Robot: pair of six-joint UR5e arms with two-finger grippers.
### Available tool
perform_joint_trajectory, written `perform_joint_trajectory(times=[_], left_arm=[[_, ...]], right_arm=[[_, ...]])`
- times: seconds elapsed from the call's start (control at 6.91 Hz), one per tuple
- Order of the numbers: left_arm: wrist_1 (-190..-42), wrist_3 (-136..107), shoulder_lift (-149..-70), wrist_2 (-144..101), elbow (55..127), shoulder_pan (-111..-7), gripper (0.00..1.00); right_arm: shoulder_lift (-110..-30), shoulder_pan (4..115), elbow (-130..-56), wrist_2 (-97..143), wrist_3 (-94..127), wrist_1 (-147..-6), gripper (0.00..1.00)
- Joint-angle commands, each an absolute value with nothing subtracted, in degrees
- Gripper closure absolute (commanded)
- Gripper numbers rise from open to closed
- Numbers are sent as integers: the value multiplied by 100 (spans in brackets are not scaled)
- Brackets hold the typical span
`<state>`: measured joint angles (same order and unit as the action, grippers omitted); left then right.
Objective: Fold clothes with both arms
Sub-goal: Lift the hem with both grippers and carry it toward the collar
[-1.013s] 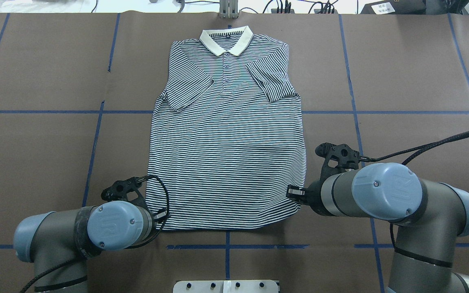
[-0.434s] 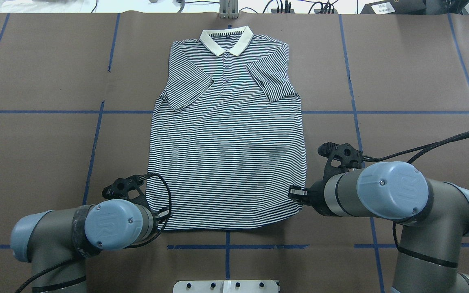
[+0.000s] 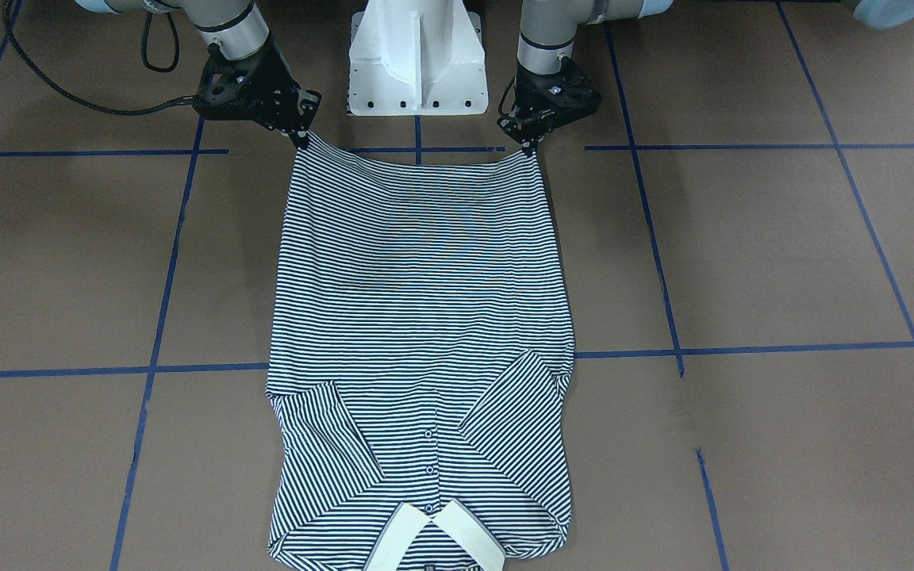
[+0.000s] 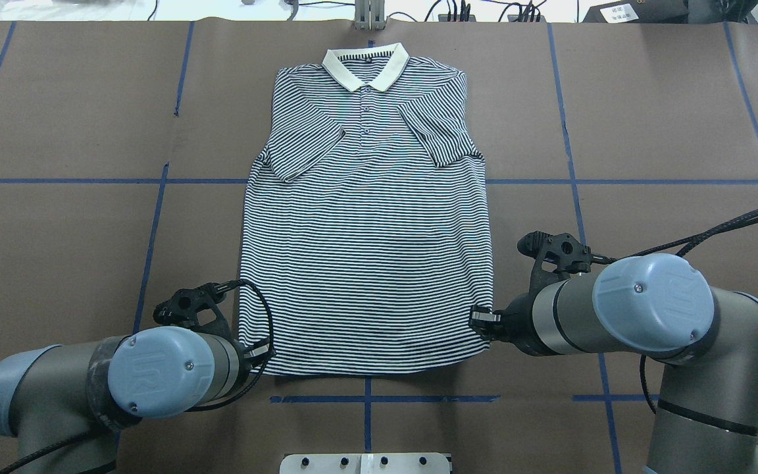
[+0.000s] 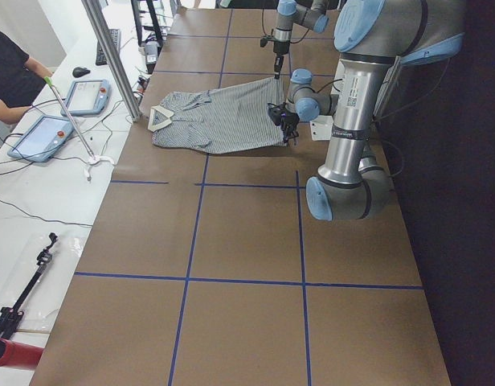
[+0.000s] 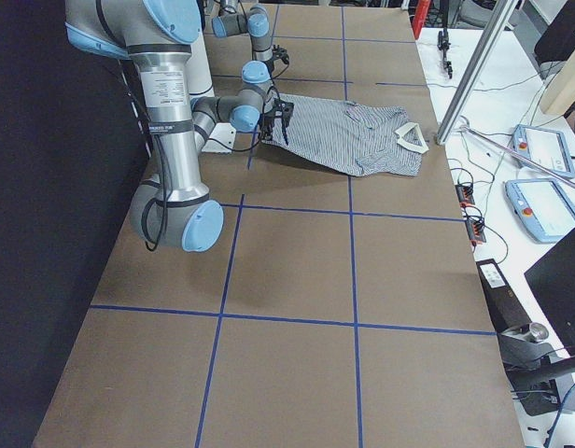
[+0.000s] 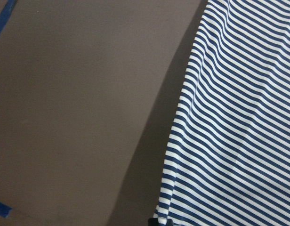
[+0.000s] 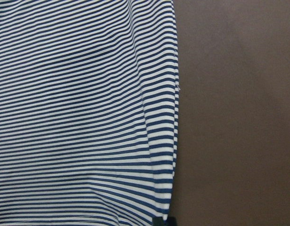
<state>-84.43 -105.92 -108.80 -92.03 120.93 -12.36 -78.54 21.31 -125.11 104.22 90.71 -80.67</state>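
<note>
1. Black two-finger left gripper (image 4: 262,349): fingers pinch the near-left hem corner of the shirt.
2. Navy-and-white striped, short-sleeved polo shirt (image 4: 366,263): front up on the brown, blue-taped table (image 4: 56,230). Sleeves are folded inward and the cream collar (image 4: 366,69) lies at the far end. The near hem is lifted between the grippers.
3. Black two-finger right gripper (image 4: 481,317): fingers pinch the near-right hem corner.

The overhead camera looks forward and down across the tabletop (image 4: 56,263), with the polo shirt (image 4: 366,230) centred and its collar (image 4: 343,71) at the top. The front-facing camera looks steeply down from the opposite side, so the collar lies at the bottom edge. Both side cameras look along the tabletop from afar, the shirt small in the upper frame. Each wrist camera sits close over one hem corner.
</note>
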Motion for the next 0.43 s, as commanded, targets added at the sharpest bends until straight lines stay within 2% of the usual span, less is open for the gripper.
perform_joint_trajectory(times=[0.0,0.29], left_arm=[[-7693,-10634,-10829,-9202,12794,-785,100],[-7139,-10679,-10819,-9237,13391,-354,100]], right_arm=[[-8224,2144,-12900,11097,9070,-8051,100],[-8734,2031,-13392,11406,9079,-8042,100]])
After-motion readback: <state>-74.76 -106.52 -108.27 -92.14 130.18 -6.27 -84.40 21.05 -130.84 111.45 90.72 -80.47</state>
